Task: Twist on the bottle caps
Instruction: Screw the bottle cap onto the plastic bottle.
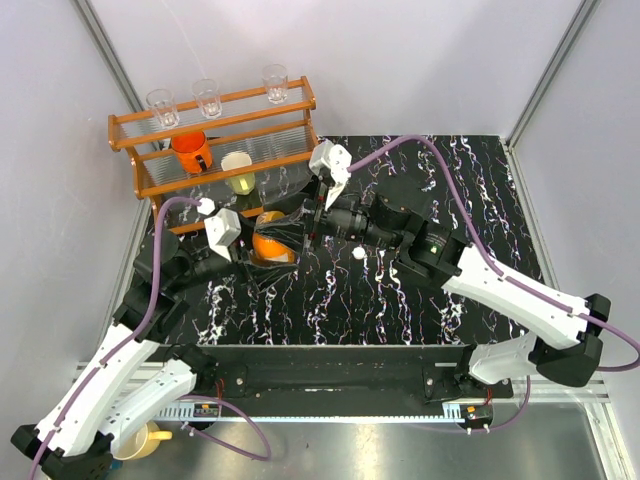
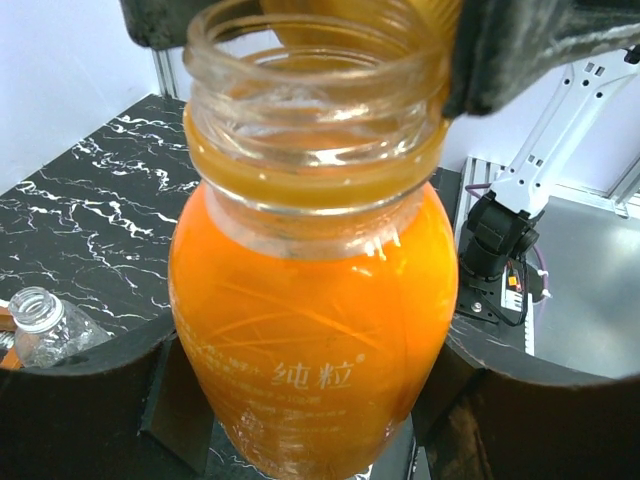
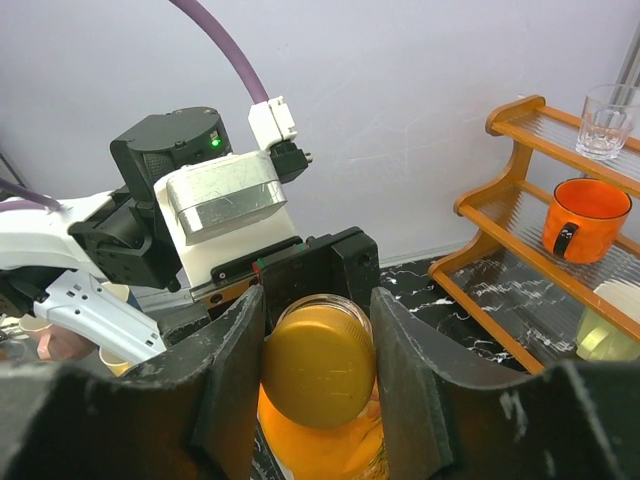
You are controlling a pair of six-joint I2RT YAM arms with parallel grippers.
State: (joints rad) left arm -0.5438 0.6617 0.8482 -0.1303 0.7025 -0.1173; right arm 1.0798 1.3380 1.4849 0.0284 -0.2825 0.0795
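My left gripper (image 2: 310,400) is shut on the squat orange bottle (image 2: 310,300), one finger on each side of its body; the top view shows this bottle (image 1: 270,244) mid-table. Its glass mouth stands uncovered. Right above the mouth, the gold cap (image 3: 320,365) hangs tilted, and my right gripper (image 3: 318,372) is shut on it, both fingers (image 3: 225,390) against its rim. The clear bottle (image 2: 40,325), its mouth uncovered, stands on the table to the left in the left wrist view. A small white cap (image 1: 359,254) lies on the marble table (image 1: 480,190) beside the right arm.
An orange wooden rack (image 1: 215,135) at the back left carries clear glasses (image 1: 207,97), an orange mug (image 1: 190,152) and a pale cup (image 1: 238,170). A yellow mug (image 1: 140,440) sits off the table by the left arm's base.
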